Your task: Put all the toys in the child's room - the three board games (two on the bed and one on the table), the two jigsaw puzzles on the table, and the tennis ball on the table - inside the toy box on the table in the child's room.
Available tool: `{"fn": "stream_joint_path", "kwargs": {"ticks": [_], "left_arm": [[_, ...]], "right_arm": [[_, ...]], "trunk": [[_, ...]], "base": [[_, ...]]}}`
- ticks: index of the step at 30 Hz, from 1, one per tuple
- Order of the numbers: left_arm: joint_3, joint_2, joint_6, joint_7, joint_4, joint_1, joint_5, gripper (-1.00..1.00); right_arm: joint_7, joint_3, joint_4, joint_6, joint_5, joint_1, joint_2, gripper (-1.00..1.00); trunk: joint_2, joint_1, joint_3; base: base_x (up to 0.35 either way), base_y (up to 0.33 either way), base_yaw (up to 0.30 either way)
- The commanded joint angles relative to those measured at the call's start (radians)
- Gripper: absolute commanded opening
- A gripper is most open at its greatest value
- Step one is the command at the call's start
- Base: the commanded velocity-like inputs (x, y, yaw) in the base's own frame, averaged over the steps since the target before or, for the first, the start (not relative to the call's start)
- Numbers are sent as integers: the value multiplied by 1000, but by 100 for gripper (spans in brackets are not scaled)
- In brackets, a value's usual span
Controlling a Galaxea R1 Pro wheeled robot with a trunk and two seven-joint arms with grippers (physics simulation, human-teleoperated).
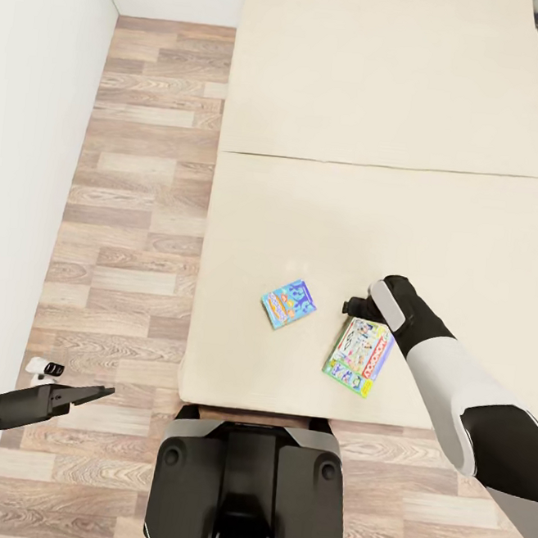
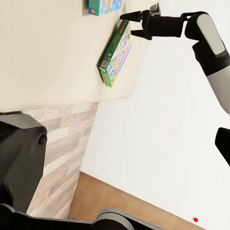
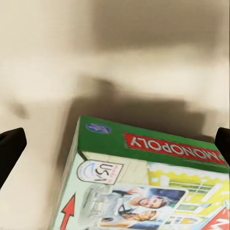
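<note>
Over the bed: head view looks down on a cream mattress (image 1: 371,229) with a seam across it; wood-plank floor (image 1: 135,207) to the left, white wall (image 1: 25,155) beyond.
Green-edged game box: lies flat on the bed near its front edge (image 1: 359,356), slightly tilted; green side shows red "MONOPOLY" lettering in the right wrist view (image 3: 153,177); seen edge-on in the left wrist view (image 2: 115,55).
Light blue game box: flat on the bed (image 1: 289,303), left of the green-edged one, apart from it; one end shows in the left wrist view (image 2: 103,6).
Right arm: reaches forward from the robot's right side over the front of the bed, white forearm, black wrist bent inward toward the box.
Right gripper: sits at the far end of the green-edged box (image 1: 354,306); jaws spread apart, black tips at either edge of the right wrist view with the box end between them, not touching it; in the left wrist view (image 2: 136,25) the two fingers stand parted just above the box end.
Left arm: held low and out to the robot's left over the floor, well clear of the bed.
Left gripper: black, pointing right toward the bed corner (image 1: 84,393); its jaws are parted.
Robot base: dark grey body (image 1: 248,489) against the bed's front edge.
</note>
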Motion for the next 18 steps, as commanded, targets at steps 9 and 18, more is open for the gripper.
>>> {"fn": "stream_joint_path", "kwargs": {"ticks": [9, 18], "left_arm": [[0, 1, 11, -4, 0, 0, 0, 100], [0, 0, 11, -4, 0, 0, 0, 100]], "right_arm": [[-7, 9, 11, 5, -9, 0, -2, 100], [-7, 9, 11, 5, -9, 0, -2, 100]], "trunk": [[-1, 1, -1], [-1, 1, -1]], "base": [[-148, 0, 0], [-45, 0, 0]]}}
